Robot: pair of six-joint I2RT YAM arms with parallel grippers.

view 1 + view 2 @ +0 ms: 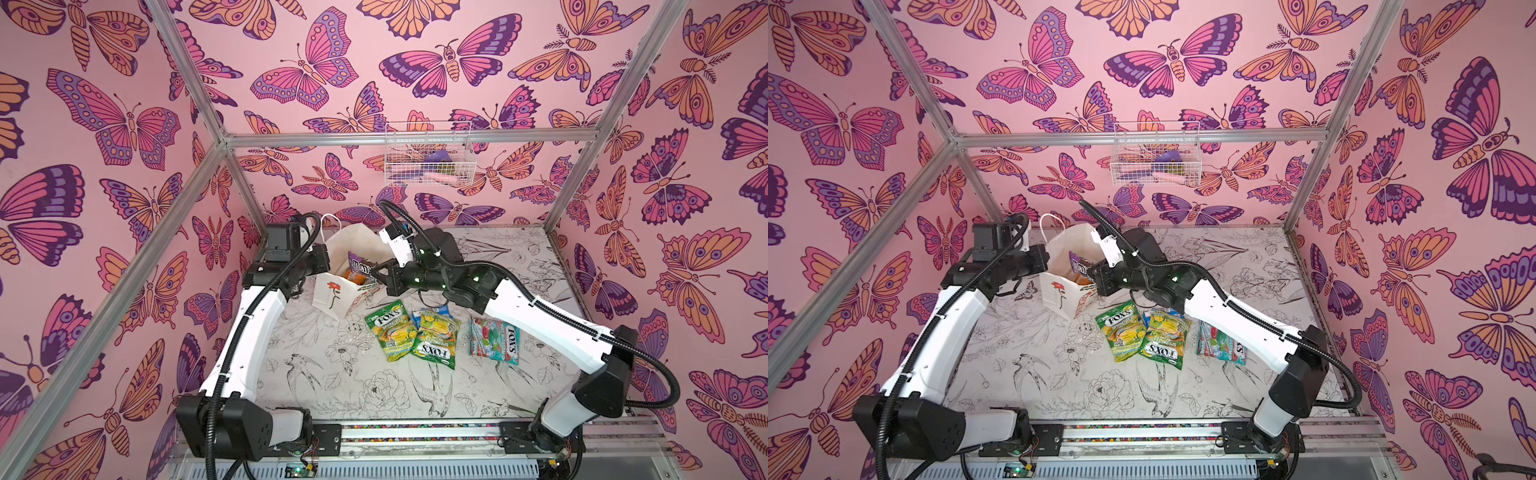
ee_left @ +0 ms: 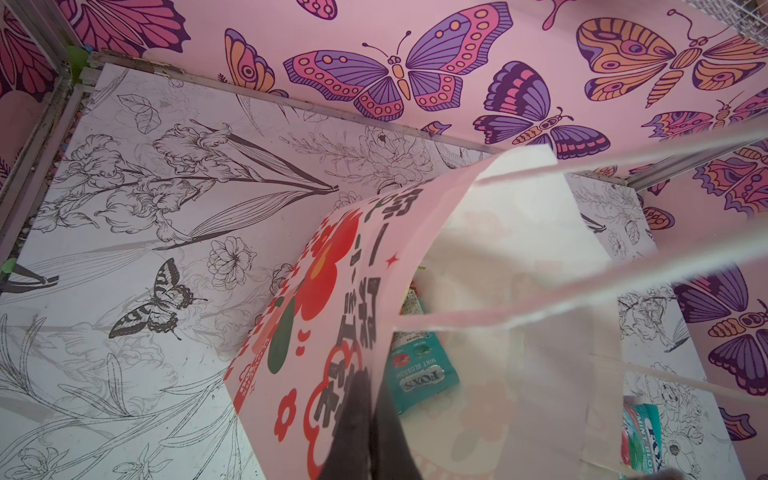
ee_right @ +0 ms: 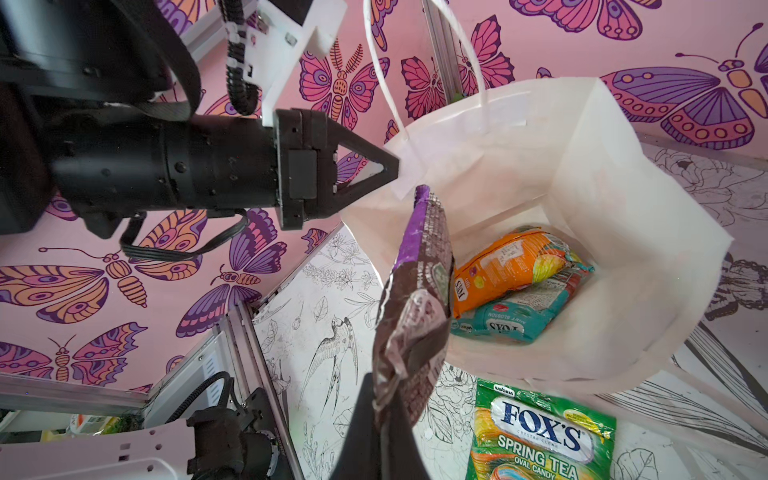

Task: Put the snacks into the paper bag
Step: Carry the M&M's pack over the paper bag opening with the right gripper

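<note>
Paper bag (image 1: 332, 293) (image 1: 1059, 291): stands upright toward the table's far left corner, long axis vertical, mouth facing up and spread wide, flower face turned to the near left.
Room: pink walls (image 1: 291, 83) printed with butterflies, aluminium frame bars, and a white wire basket (image 1: 428, 162) hung on the back wall.
Table (image 1: 328, 386): white top covered with black line drawings of flowers and birds.
Bag's look: white paper with white cord handles and a red flower on one face. The narrow side carries red, green and black print, seen in the left wrist view.
Left pincer (image 3: 394, 168) (image 2: 371, 401): jaws together, clamped on the bag's rim.
Right pincer (image 3: 384, 411) (image 1: 376, 272): jaws together, clamped on one end of the purple wrapper.
Green-yellow FOX'S bags (image 1: 388, 328) (image 1: 434, 338): two, flat near the table's middle, overlapping, just near-side of the bag.
Outer teal packet (image 1: 494, 340): flat on the table, beside the green pair, toward the right edge.
Orange packet (image 3: 507, 266): on the bag's floor, resting on the inner teal packet (image 3: 519, 320).
Purple wrapper (image 3: 419, 291) (image 1: 359, 264): held on edge over the bag's mouth, long axis running away from the right pincer.
Blue-white packet (image 1: 442, 309): mostly hidden under a green bag.
</note>
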